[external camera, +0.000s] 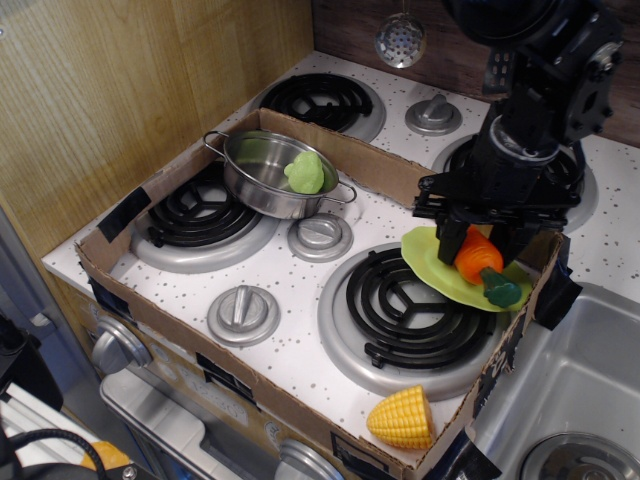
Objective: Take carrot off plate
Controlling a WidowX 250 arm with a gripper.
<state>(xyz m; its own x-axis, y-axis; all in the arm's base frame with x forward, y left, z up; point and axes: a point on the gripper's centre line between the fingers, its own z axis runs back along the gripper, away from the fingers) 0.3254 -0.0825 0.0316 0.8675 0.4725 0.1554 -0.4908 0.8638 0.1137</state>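
The orange carrot (pixel 478 261) with its dark green stub (pixel 500 292) lies on the lime-green plate (pixel 428 262), which leans on the front right burner against the cardboard wall. My black gripper (pixel 478 238) comes down from above over the carrot's thick end. Its fingers are closed in on the carrot's two sides. The carrot still rests on the plate, with its stub pointing to the front right.
A steel pot (pixel 258 180) holding a green toy vegetable (pixel 306 172) sits on the front left burner. A yellow corn cob (pixel 402 417) lies in the front right corner of the cardboard tray (pixel 330 148). A sink (pixel 575 390) lies to the right.
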